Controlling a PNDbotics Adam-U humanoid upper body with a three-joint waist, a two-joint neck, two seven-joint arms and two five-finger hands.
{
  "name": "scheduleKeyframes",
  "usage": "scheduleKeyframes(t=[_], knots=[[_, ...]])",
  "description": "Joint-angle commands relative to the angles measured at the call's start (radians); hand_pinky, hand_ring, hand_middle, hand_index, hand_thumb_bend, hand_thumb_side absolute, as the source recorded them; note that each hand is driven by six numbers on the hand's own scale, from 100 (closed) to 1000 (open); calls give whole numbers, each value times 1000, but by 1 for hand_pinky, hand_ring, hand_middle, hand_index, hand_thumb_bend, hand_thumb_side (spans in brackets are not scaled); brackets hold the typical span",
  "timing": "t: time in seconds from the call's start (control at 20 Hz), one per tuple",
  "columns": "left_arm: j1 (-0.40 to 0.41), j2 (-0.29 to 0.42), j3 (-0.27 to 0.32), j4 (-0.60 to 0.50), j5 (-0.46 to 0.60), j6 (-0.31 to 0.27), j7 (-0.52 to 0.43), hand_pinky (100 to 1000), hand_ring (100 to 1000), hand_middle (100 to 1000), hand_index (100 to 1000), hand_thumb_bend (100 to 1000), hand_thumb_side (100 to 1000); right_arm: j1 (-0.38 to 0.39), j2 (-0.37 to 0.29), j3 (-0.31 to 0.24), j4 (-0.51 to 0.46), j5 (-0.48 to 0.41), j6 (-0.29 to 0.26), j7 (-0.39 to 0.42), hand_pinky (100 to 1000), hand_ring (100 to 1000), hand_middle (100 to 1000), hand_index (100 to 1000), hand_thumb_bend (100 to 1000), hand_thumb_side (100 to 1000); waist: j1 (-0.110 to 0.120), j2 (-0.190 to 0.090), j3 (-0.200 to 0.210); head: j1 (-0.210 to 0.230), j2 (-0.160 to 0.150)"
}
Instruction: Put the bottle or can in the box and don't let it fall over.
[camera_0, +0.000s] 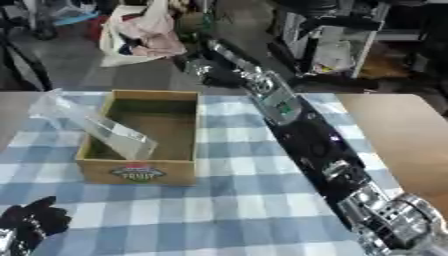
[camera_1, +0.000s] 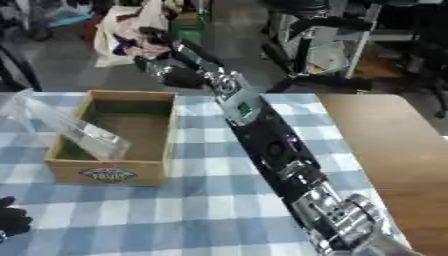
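Note:
An open cardboard box (camera_0: 140, 170) with a printed label on its front stands on the checked cloth, left of centre. A clear plastic sheet (camera_0: 96, 127) leans across its left side and sticks out past the rim. My right arm stretches from the lower right diagonally past the box's right side. My right hand (camera_1: 179, 75) is out beyond the table's far edge, dark and blurred. A small pale glinting shape (camera_0: 199, 67) shows at that hand; I cannot make out what it is. No bottle or can shows plainly. My left hand (camera_0: 33, 219) hovers at the lower left corner, fingers relaxed.
The table (camera_0: 402, 140) shows bare wood on the right of the blue-and-white cloth (camera_0: 236, 200). Behind the table are a white bag of clothes (camera_0: 140, 35) on the floor and a metal rack (camera_0: 328, 45).

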Motion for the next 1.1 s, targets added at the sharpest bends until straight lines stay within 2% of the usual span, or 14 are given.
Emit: scheduleKeyframes(t=[0.05,0.15,0.3,0.45,0.6,0.75,0.9,1.0,1.1], knots=[[8,14,20,-10,-8,-2,16,709,662,614,811,249,1000,38,-111,-24,-124,-101,30,-63,803,1000,971,1000,158,605,5,-30,-26,43,14],[22,20,29,-12,-9,-4,26,709,662,614,810,249,1000,123,-166,-43,-222,-190,54,-95,784,1000,951,1000,109,587,1,-39,-58,79,23],[43,30,43,-20,-12,-8,42,709,662,614,810,249,1000,300,-229,-78,-383,-324,79,-136,771,1000,936,1000,100,584,-9,-47,-118,143,35],[57,42,60,-36,-17,-12,59,709,663,614,810,248,1000,500,-228,-129,-546,-392,82,-158,748,1000,920,1000,100,587,-15,-47,-181,211,36],[65,54,79,-59,-18,-17,84,708,663,614,810,249,1000,659,-160,-190,-674,-416,95,-175,736,1000,906,1000,100,588,-11,-49,-228,273,42],[79,66,99,-82,-16,-19,112,708,663,614,811,250,1000,762,-55,-237,-750,-379,117,-196,724,1000,892,1000,100,598,-5,-52,-271,326,58],[94,71,112,-91,-13,-18,138,709,665,616,812,253,1000,815,44,-247,-791,-329,142,-207,720,1000,888,1000,100,607,2,-64,-305,369,99],[106,70,111,-89,-11,-17,143,710,669,619,815,253,1000,839,105,-235,-806,-298,159,-193,721,1000,890,1000,100,624,6,-74,-324,396,129],[116,69,108,-84,-12,-16,143,711,673,624,818,251,1000,855,165,-216,-811,-282,178,-168,718,1000,891,1000,100,641,9,-82,-340,422,145]])
